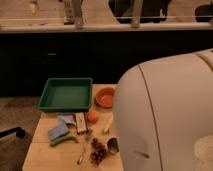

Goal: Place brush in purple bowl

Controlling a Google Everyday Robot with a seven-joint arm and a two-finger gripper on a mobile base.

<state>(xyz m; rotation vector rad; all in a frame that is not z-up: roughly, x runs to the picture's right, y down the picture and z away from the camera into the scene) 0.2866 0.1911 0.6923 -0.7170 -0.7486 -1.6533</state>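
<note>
A large white arm casing (165, 115) fills the right half of the camera view. The gripper is not in view. The purple bowl is hidden behind the casing. A slender long-handled item (83, 149), which may be the brush, lies on the wooden table (45, 155) near the front, between a green piece (62, 141) and a dark red bunch of grapes (98, 150). A pale yellow stick (107, 125) lies just left of the casing.
A green tray (65, 94) stands at the back left and an orange bowl (105, 96) beside it. An orange ball (92, 116), a brown box (81, 122), a blue-grey cloth (59, 127) and a metal cup (113, 145) lie mid-table. A dark counter runs behind.
</note>
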